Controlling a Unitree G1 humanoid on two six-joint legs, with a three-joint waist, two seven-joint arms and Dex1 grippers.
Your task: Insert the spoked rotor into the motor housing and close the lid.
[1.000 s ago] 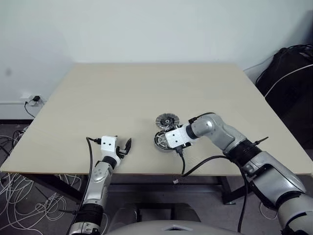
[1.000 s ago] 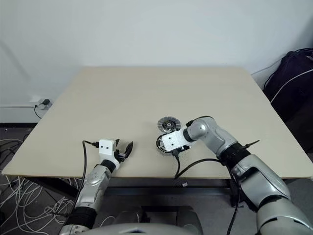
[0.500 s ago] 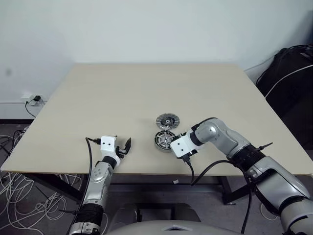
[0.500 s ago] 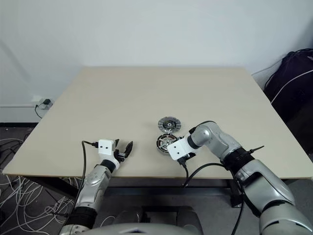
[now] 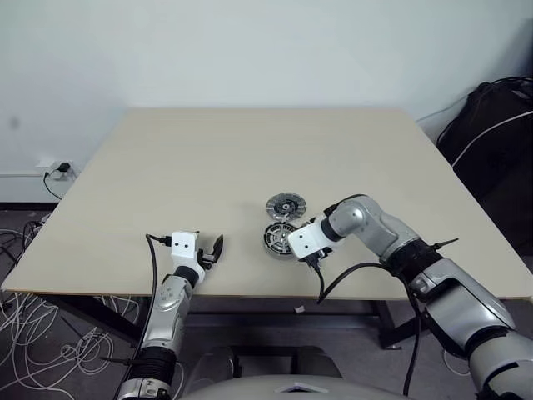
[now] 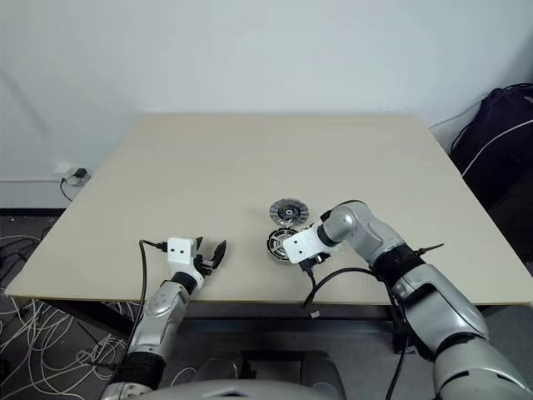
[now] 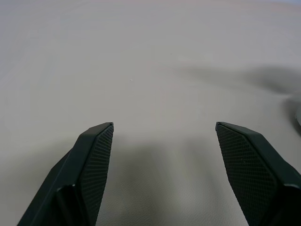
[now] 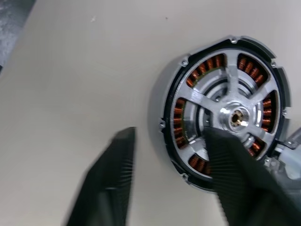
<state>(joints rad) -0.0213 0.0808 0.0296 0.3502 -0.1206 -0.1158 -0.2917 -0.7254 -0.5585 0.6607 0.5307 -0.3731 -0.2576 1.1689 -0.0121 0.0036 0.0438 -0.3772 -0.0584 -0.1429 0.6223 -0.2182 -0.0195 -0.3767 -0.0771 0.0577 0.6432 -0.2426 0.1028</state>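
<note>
Left eye view is showing a plain beige bench [image 5: 250, 158] standing against a white wall [image 5: 250, 50], cables [image 5: 33, 333] trailing on the floor. Left gripper [image 7: 164, 136] is resting open and empty; right gripper [image 8: 169, 136] is hanging parted over the motor housing [image 8: 225, 113], spoked rotor [image 8: 235, 117] sitting inside, lid [image 5: 286, 204] lying just behind

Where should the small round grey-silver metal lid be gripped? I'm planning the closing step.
The grey-silver metal lid lies flat on the beige table, just beyond the dark copper-wound motor housing. Likely best: come from above and pinch opposite points of its rim, on the sides clear of the housing.

Spoked rotor [image 8: 233, 117] in motor housing [image 8: 175, 99], lid [image 5: 286, 204] just behind.
</note>
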